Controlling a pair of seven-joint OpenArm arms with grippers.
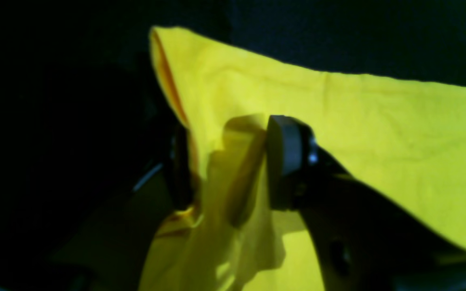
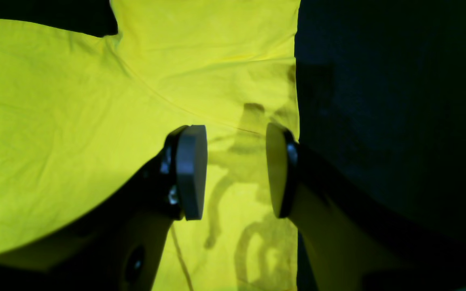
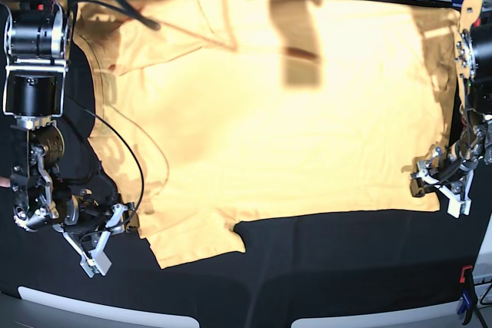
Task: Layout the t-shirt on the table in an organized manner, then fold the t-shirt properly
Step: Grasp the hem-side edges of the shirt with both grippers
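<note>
Left pincer closing around t-shirt hem; right pincer spread above sleeve.

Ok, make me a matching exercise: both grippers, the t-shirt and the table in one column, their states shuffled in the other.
1. left gripper
2. right gripper
3. t-shirt
4. table

A. covered in black cloth
B. jaws open above flat cloth at the shirt's edge
C. spread out, pale orange-yellow
D. jaws around a raised fold of cloth

Pairs: 1-D, 2-B, 3-C, 4-A
</note>
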